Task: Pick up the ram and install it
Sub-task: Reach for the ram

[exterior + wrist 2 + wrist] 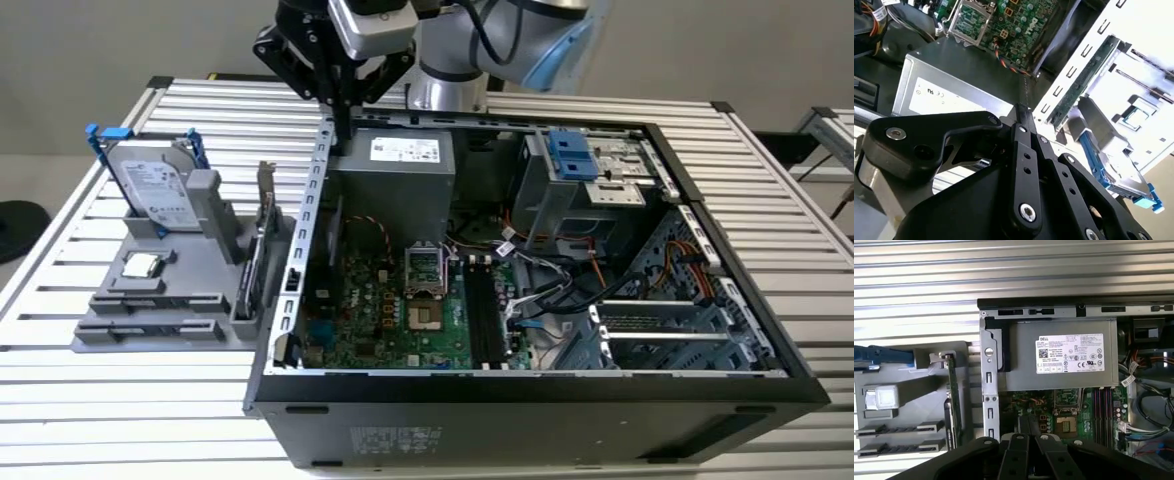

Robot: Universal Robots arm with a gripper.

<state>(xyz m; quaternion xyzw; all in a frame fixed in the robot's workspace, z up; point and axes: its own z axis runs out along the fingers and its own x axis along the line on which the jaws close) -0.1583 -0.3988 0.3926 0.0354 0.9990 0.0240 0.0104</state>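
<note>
Black linkages of the gripper (1021, 112) crowd the foreground in both wrist views, and its fingers (1025, 131) are drawn together to a narrow tip with nothing visible between them. In the exterior view the gripper hangs over the far corner of the open computer case (534, 405) on the exterior view's left, just above the edge of the gray power supply (394, 185). What looks to be the ram (899, 429), a long dark stick, stands on edge in a slotted rail of the gray holder (114, 335). The holder sits on the slatted table (134, 400) beside the case, and the ram is well apart from the gripper. A second similar strip (899, 446) lies in the rail just beside it. This holder also carries a hard drive (150, 185) with blue rails, a small square chip (142, 265) and an upright green card (954, 400) with a metal bracket, next to the case wall. Inside the case, long black slots (481, 315) run beside the processor socket (1066, 426) on the motherboard.
</note>
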